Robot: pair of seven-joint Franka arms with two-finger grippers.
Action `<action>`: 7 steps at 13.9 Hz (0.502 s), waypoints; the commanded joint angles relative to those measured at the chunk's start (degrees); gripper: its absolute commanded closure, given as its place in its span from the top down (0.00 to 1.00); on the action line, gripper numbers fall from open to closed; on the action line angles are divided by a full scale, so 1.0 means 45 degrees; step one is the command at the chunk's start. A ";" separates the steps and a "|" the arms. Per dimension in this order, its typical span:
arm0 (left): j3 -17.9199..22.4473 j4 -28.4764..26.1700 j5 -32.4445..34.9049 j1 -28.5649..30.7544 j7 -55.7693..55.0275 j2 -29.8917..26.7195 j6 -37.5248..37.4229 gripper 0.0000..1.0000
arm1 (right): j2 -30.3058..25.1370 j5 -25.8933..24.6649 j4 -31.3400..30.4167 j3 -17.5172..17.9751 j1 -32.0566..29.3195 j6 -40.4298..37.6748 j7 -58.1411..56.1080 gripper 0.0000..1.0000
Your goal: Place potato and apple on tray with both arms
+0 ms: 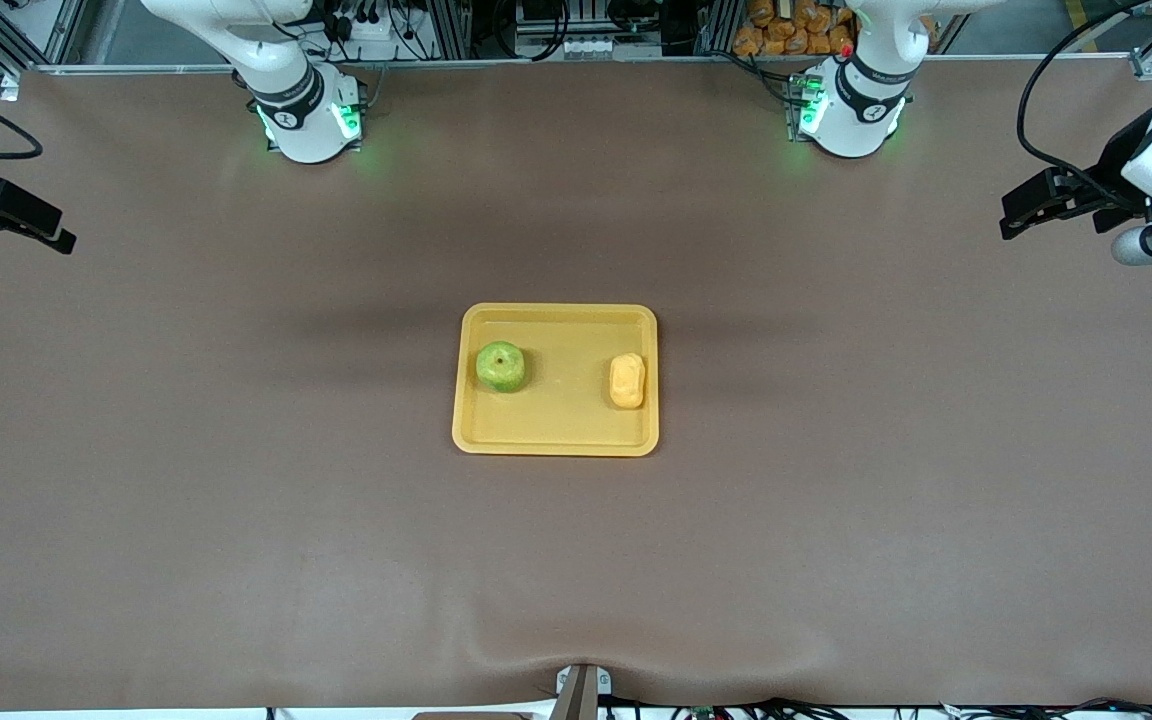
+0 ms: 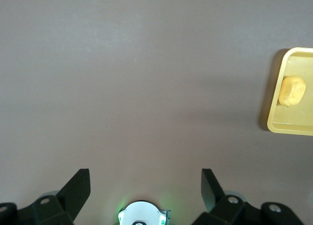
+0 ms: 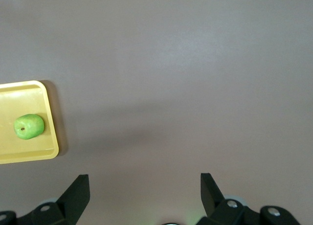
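We see the apple [image 1: 501,366] and the potato [image 1: 627,381] both lying in the tray [image 1: 556,438], which sits in the middle of the table [image 1: 576,560]; the apple is toward the right arm's end of the tray, the potato toward the left arm's end, and the two are well apart. The left gripper [image 2: 145,186] hangs over bare table at the left arm's end, its jaws spread wide with nothing between them; the right gripper [image 3: 145,185] hangs over bare table at the right arm's end, jaws also wide and empty. We judge the placing to be done, so little can go wrong now; the main risk would be an arm that sweeps low over the tray and knocks it, which could roll the round apple over the low rim. The potato lies near the rim at its end, perhaps touching it, though we cannot be sure from these views; a push on the tray could tip it out there. Both arms are well away from the tray, so we think this risk is small.
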 commanded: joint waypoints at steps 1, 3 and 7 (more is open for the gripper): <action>0.0008 0.0128 -0.0002 0.0003 -0.0045 -0.0041 -0.0087 1.00 | -0.0049 0.0051 0.0106 -0.0332 0.0319 -0.0021 -0.0055 1.00; 0.0008 0.0129 -0.0002 0.0041 -0.0026 -0.0041 -0.0087 1.00 | -0.0069 0.0051 0.0046 -0.0332 0.0300 -0.0020 -0.0055 1.00; 0.0008 0.0129 0.0037 0.0042 -0.0026 -0.0060 -0.0087 1.00 | -0.0069 0.0051 0.0046 -0.0312 0.0299 0.0116 -0.0075 1.00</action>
